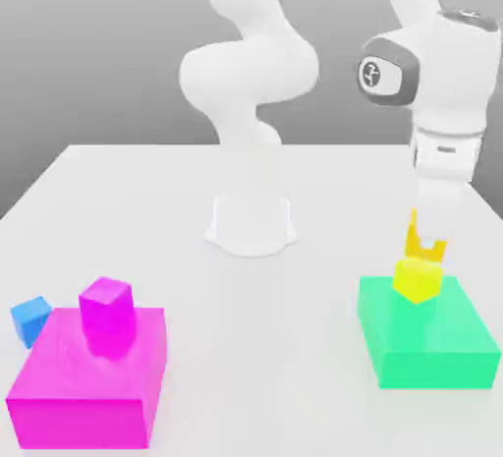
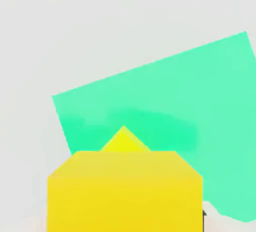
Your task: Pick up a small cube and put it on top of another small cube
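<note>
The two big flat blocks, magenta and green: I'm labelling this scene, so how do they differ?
The magenta block lies at the exterior view's left; the green block lies at its right. The magenta block carries a small magenta cube with nothing over it; the green block has a small yellow cube over it, at the end effector. Both are low, flat blocks resting on the white table.
</note>
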{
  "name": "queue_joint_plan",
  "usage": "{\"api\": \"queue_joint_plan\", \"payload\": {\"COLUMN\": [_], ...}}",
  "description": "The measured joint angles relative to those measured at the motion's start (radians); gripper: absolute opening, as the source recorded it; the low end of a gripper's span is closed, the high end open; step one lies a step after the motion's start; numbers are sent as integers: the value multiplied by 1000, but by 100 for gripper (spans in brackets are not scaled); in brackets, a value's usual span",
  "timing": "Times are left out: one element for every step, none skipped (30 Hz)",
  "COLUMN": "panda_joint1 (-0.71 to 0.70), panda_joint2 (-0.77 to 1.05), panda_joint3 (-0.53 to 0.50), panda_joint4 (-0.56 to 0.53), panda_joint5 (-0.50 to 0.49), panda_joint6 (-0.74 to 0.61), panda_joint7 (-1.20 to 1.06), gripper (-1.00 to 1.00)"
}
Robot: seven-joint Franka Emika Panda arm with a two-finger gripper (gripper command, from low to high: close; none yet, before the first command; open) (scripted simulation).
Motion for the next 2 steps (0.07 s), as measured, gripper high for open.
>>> {"api": "queue_joint_plan", "payload": {"panda_joint1": [0, 0], "panda_joint2": [0, 0], "panda_joint3": [0, 0], "panda_joint4": [0, 0], "panda_joint5": [0, 0], "panda_joint6": [0, 0], "panda_joint7": [0, 0], "gripper": [100, 100]}}
